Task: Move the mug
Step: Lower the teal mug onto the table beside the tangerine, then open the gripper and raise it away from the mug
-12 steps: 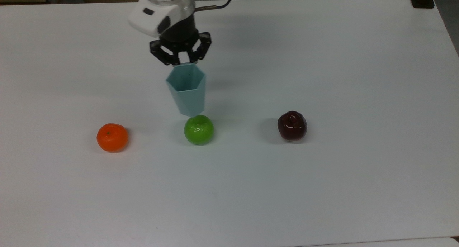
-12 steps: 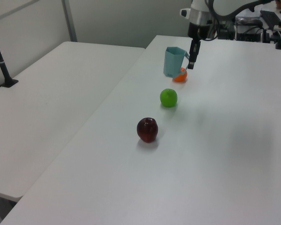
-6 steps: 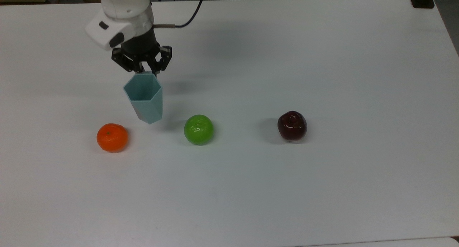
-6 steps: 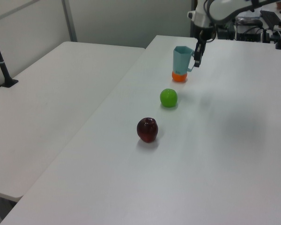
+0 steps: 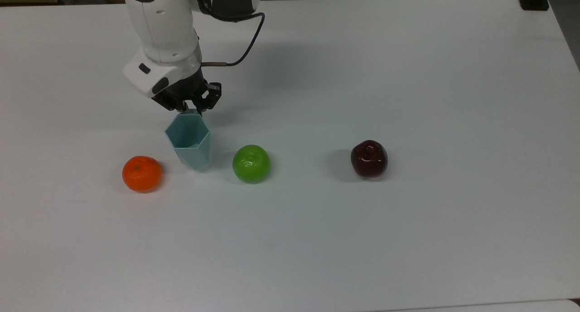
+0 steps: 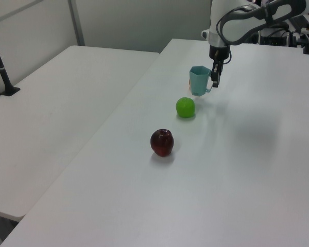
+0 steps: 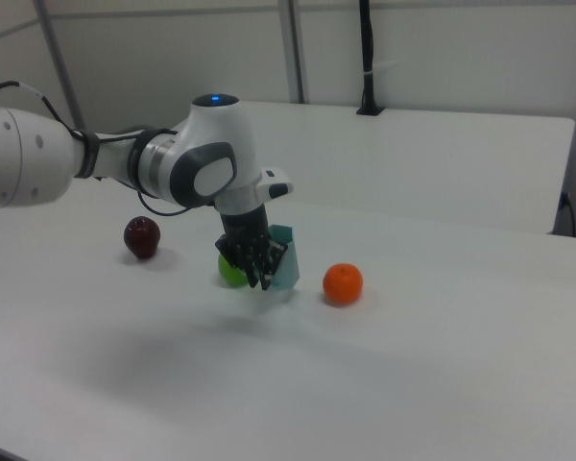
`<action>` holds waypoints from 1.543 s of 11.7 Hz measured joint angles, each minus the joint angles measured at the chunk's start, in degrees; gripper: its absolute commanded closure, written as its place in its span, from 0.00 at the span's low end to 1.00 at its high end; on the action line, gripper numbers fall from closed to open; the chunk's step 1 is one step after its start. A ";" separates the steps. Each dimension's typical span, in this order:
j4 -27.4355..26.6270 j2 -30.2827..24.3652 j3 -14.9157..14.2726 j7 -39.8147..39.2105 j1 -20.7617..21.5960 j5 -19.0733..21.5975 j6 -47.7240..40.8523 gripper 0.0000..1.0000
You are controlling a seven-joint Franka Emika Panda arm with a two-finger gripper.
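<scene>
Surface: white and broad, carrying a row of three fruits and the mug; the top view's lower half of it is bare.
Orange: at the top view's left end of the row, just beside the mug but apart from it.
Green apple: middle of the row, just to the top view's right of the mug, not touching it.
Dark red apple: the top view's right end of the row, well apart from the rest.
Mug: pale teal, faceted, upright with its hexagonal rim up — between the orange and the green apple, its base at or just above the surface; which, I cannot tell.
End effector: black fingers pinched on the mug's handle, at its far side, pointing down.
Arm: white, reaching in from the far edge of the surface — a dark cable loops beside it.
</scene>
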 measured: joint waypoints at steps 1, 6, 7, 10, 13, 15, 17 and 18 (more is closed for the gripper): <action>0.00 0.51 0.00 0.00 0.07 -0.01 0.15 0.93; -0.11 1.94 -0.02 0.00 -0.20 -0.01 0.31 0.87; -0.16 2.00 -0.03 0.00 -0.40 -0.01 0.32 0.85; -0.29 2.54 -0.03 0.00 -0.46 -0.01 0.33 0.61; -0.29 2.88 -0.03 0.00 -0.46 -0.02 0.33 0.03; -0.23 2.90 -0.03 0.00 -0.46 -0.02 0.33 0.00; 0.33 2.68 -0.04 0.00 -0.46 -0.02 0.36 0.00; 0.57 2.34 -0.05 0.00 -0.46 -0.02 0.36 0.00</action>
